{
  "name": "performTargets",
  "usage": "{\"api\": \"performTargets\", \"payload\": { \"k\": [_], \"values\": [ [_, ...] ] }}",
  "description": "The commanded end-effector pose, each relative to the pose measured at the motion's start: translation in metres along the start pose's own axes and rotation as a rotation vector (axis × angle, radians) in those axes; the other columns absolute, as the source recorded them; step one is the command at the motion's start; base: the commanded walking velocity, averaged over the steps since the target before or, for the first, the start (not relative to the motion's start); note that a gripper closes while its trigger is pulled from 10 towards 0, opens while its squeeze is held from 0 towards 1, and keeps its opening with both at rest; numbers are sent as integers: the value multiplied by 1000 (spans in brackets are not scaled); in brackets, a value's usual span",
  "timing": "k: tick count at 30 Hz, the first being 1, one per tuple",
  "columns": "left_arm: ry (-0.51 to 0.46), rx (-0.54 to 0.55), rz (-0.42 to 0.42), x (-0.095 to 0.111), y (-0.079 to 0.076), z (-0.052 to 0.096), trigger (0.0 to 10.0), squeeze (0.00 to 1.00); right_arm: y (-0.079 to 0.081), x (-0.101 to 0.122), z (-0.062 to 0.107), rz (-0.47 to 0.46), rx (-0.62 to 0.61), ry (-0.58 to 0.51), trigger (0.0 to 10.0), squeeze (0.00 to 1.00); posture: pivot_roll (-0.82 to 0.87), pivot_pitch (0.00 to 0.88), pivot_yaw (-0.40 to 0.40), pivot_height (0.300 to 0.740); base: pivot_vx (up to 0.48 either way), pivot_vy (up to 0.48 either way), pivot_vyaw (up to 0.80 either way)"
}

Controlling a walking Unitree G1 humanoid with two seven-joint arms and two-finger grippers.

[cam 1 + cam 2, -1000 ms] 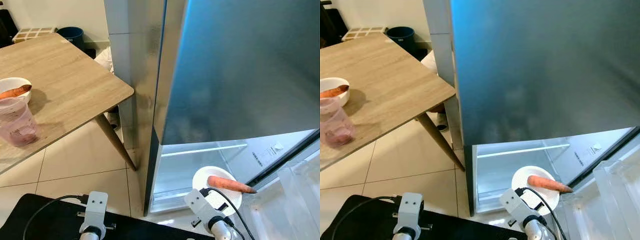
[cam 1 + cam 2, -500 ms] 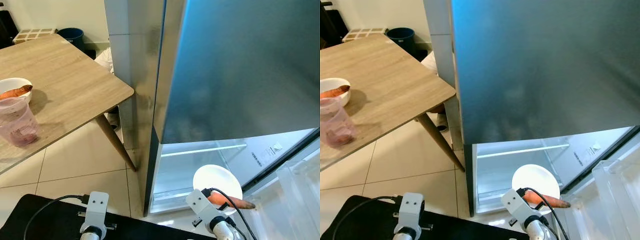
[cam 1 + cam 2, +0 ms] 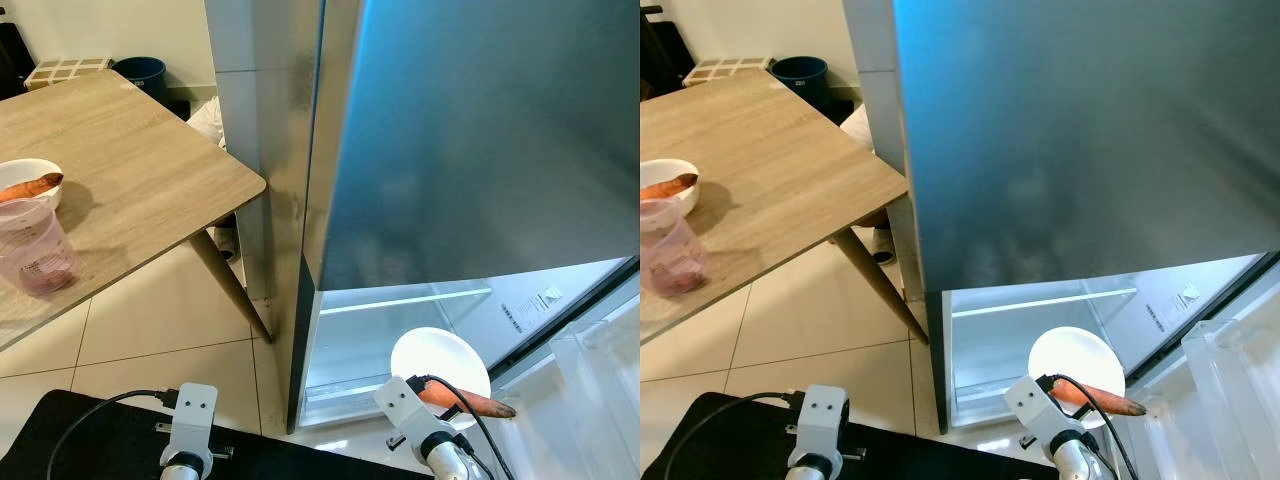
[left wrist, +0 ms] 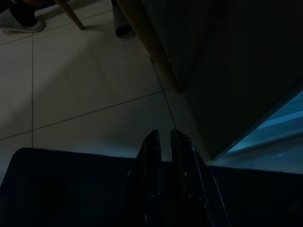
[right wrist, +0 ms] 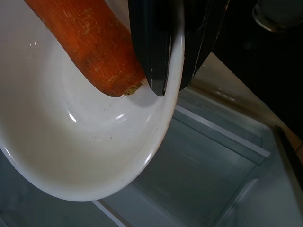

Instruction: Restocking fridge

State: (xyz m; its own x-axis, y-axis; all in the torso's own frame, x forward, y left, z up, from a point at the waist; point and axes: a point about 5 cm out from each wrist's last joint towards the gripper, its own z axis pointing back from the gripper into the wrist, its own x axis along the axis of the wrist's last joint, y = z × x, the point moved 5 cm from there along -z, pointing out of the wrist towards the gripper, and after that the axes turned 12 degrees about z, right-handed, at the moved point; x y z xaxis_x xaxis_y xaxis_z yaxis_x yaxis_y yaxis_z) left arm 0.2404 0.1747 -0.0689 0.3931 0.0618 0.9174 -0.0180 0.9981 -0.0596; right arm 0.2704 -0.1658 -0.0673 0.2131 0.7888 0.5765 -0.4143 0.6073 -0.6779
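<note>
Nearest to us, our right gripper (image 5: 168, 71) is pinching the rim of a white bowl (image 5: 94, 156), one black finger inside the rim and one outside, clamped tight on it; a carrot (image 5: 90, 42) is lying in that bowl, its blunt end resting against the inner finger; in the head views the bowl (image 3: 440, 358) is hanging in front of the open lower compartment of the fridge (image 3: 480, 150), and the carrot (image 3: 468, 402) is jutting past the rim toward our right. Our left gripper (image 4: 162, 142) is hanging idle over the tiled floor (image 4: 85, 94), its two fingers drawn together with just a thin slit between them and nothing held; a dark mat (image 3: 90, 440) is lying below it. Inside the lit compartment we are seeing a clear shelf (image 3: 405, 300); the open door's bin (image 3: 600, 370) is standing to our right. Farther off on our left, the wooden table (image 3: 130, 180) is carrying a clear measuring cup (image 3: 35, 250) with something purplish in it, and behind that a second white bowl (image 3: 28, 172) holding another carrot (image 3: 30, 186); beyond the table a dark blue bin (image 3: 145, 70) is standing by the wall.
</note>
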Motion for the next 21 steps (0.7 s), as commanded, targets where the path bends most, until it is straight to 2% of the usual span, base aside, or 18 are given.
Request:
{"api": "performTargets", "payload": {
  "k": [1, 4, 6, 7, 11, 21],
  "values": [
    [39, 15, 31, -11, 1, 5, 10000, 0, 4, -6, 3, -29, 9, 19, 10000, 0, -81, 110, -36, 724, 0, 0, 0],
    [41, 21, 47, -11, 1, 5, 10000, 0, 11, -8, 4, -76, 50, 47, 10000, 0, -84, 115, -38, 724, 0, 0, 0],
    [41, 21, 47, -11, 1, 5, 10000, 0, 11, -8, 4, -76, 50, 47, 10000, 0, -84, 115, -38, 724, 0, 0, 0],
    [43, 22, 56, -12, 0, 5, 10000, 0, 19, -10, 5, -115, 88, 64, 10000, 0, -86, 120, -42, 724, 0, 0, 0],
    [43, 22, 59, -12, 0, 5, 10000, 0, 21, -10, 6, -123, 97, 65, 10000, 0, -86, 120, -42, 724, 0, 0, 0],
    [45, 21, 73, -12, -3, 4, 10000, 0, 22, -9, 6, -118, 108, 55, 10000, 0, -86, 134, -45, 724, -244, 0, 0]
  ]
}}
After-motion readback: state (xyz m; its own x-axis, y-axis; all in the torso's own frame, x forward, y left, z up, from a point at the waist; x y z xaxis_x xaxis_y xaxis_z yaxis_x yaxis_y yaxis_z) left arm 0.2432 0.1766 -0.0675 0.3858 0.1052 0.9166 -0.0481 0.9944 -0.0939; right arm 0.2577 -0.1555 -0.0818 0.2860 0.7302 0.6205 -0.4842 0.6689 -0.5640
